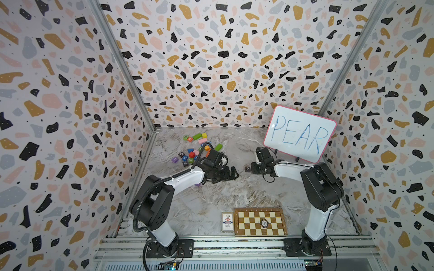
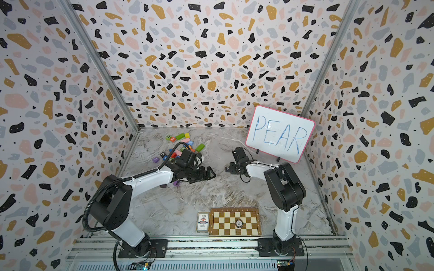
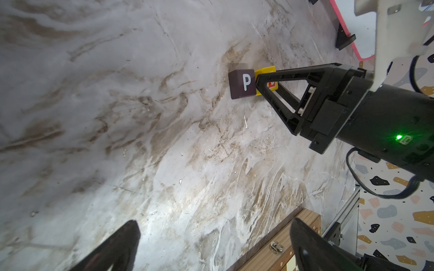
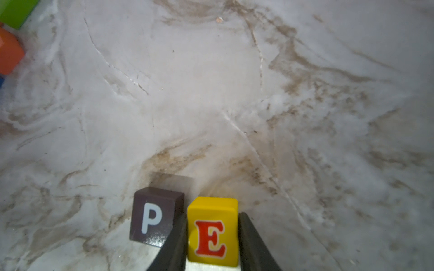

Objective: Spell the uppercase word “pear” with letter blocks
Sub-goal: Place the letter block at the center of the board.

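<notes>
Beside the P block (image 4: 155, 217), low right claw (image 4: 213, 217) tight on E block (image 4: 212, 237); left claw (image 3: 215, 225) spread.

Left arm (image 1: 185, 177): white shells, black joint housings, a black ribbed conduit (image 1: 141, 206) running back from the tool.
Right arm (image 1: 290, 169): same colours; thin black cable (image 1: 267, 180) looped just behind the tool.
Right gripper (image 3: 257, 83): black triangular open-frame fingers; green light (image 3: 398, 137) glowed behind them.
</notes>
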You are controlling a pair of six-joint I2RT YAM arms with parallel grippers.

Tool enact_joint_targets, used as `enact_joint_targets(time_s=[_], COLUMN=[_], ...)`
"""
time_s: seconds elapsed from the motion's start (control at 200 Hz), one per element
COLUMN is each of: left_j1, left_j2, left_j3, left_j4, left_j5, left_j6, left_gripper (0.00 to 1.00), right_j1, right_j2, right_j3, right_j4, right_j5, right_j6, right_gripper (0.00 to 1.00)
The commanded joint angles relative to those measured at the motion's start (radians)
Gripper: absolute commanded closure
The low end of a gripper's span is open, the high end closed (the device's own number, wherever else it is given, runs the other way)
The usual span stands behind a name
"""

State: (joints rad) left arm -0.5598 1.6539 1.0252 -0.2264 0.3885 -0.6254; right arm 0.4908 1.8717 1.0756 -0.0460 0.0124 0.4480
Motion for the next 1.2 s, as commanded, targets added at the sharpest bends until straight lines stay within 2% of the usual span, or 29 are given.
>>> enact_joint_targets(time_s=[0.0,0.395,1.196], left_j1=[0.005,0.005,0.005], left_j2=[-0.022,-0.037,-0.055], left_j3=[-0.013,-0.030,-0.049], left_j4=[0.026,0.036,0.038], left_j5=[0.017,0.016,0.015], left_j6=[-0.007,-0.013,-0.023], left_gripper=[0.01,0.01,0.01], right_j1=[0.009,0.028,0.040], right_j2=[-0.023,-0.004,0.016], right_j3=[0.041,0.070,0.075], right_j4=[-0.028,-0.085,-0.081], right_j5=[0.019,0.101,0.098], right_j6=[0.016,0.075,0.100], right_gripper=[0.65,0.67,0.62])
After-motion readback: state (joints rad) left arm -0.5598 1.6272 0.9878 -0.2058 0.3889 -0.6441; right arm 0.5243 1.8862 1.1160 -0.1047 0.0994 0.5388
